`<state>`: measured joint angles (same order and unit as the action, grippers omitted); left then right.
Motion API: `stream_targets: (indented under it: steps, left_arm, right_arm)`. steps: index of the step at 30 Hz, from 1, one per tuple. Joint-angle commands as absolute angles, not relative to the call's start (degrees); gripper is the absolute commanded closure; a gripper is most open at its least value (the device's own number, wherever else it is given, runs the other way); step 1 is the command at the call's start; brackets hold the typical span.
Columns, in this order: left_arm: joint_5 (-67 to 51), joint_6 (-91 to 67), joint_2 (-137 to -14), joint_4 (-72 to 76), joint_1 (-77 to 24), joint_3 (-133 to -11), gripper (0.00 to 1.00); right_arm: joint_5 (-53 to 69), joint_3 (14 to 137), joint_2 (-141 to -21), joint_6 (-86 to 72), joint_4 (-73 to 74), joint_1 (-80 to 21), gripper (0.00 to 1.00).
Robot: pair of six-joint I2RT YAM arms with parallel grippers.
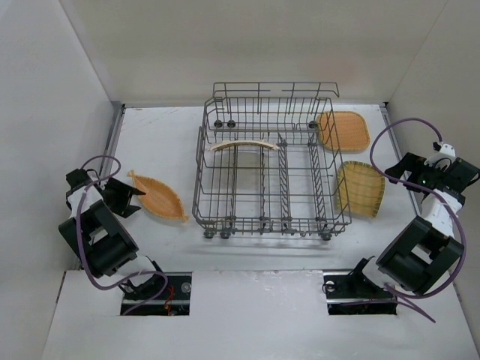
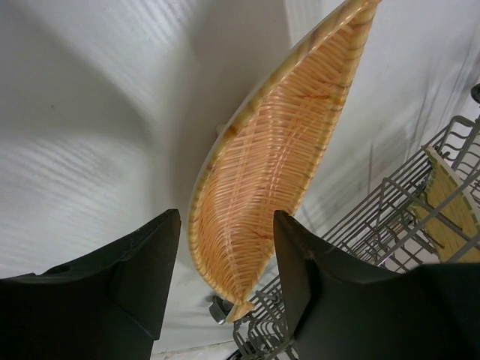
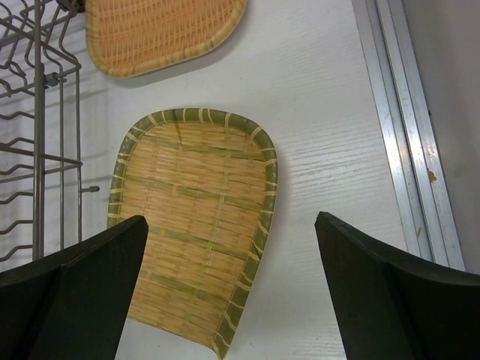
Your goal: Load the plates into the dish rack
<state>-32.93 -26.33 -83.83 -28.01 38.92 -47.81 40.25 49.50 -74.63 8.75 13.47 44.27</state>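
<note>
The grey wire dish rack (image 1: 270,161) stands mid-table with one plate (image 1: 244,145) edge-on in its rear left. A leaf-shaped plate (image 1: 157,196) lies flat left of the rack; my left gripper (image 1: 129,196) is open at its left edge, and in the left wrist view the leaf plate (image 2: 274,161) lies between and beyond the fingers (image 2: 146,259). Two square plates lie right of the rack: a far one (image 1: 343,130) and a near one (image 1: 360,189). My right gripper (image 1: 401,171) is open and empty, hovering to the right of the near square plate (image 3: 191,225).
The table's metal side rail (image 3: 405,135) runs close to the right of the right gripper. White walls enclose the table at the left, back and right. The rack's wheels (image 1: 217,234) stand along its near edge. The far square plate (image 3: 154,30) touches the rack's corner.
</note>
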Motion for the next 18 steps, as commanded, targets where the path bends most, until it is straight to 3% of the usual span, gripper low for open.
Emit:
stream_targets:
  steps: [1, 18]
  left_arm:
    - [-31.64, -27.77, -86.21, -26.63, 37.05, -51.41, 0.51]
    - [-31.03, -28.13, -90.35, -25.49, 33.89, -51.86, 0.54]
  right_arm:
    - [39.99, 52.21, -74.62, 8.53, 12.13, 44.61, 0.0]
    - [39.46, 51.77, -74.18, 8.53, 12.04, 44.52, 0.0]
